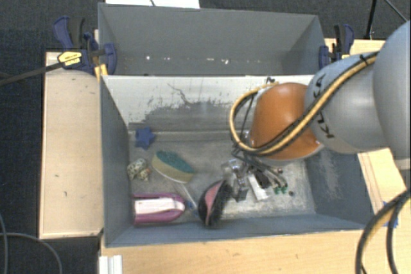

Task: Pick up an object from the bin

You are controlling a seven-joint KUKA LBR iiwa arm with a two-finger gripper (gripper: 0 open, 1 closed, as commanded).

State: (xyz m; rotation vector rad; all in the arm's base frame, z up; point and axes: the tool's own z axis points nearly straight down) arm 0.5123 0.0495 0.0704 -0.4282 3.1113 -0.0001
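One end effector (pixel 239 179) | just beside black-pink oval object (pixel 214 203) | grip state: cannot tell

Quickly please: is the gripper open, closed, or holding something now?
Gripper: cannot be told. It is low in the bin, next to a black and pink object.

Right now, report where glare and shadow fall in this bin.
Camera view: tiny glare specks line the bin's far wall; a pale sheen crosses the scratched slope behind the green-topped sponge; the arm's orange cover darkens the floor under it.
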